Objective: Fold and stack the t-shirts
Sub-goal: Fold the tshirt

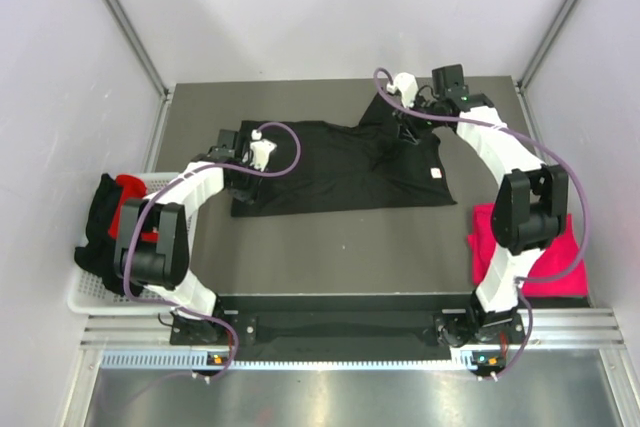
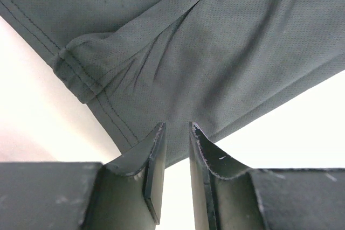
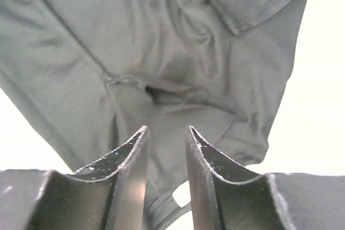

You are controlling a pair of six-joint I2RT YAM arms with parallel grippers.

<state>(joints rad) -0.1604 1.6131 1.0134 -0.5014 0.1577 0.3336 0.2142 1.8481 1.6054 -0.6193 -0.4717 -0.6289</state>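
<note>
The black t-shirt [image 1: 330, 167] lay spread across the middle of the table [image 1: 330, 252], long side running left to right. Its far right corner lay pointing to the back. A small white tag [image 1: 436, 173] showed near its right edge in the overhead and right wrist views, and any print on it was too small to read.

At the shirt's left end, the left gripper [image 2: 177, 133] was part open over the cloth. Its wrist camera showed the jaws narrowly apart, with a stitched hem just beside them and creases running down to the tips. Above the shirt's right part, the right gripper [image 3: 167, 136] hovered part open and empty. Its wrist view showed cloth lying beyond the open jaws and a sleeve opening above them. Neither detail could be made out from overhead.

Only the overhead camera took in the rest. A pink t-shirt [image 1: 555, 262] lay flat at the table's right edge, partly behind the right arm. Off the left edge stood a white wire basket [image 1: 85, 299], with a black tee [image 1: 100, 222] and a red tee [image 1: 130, 190] heaped in it.
</note>
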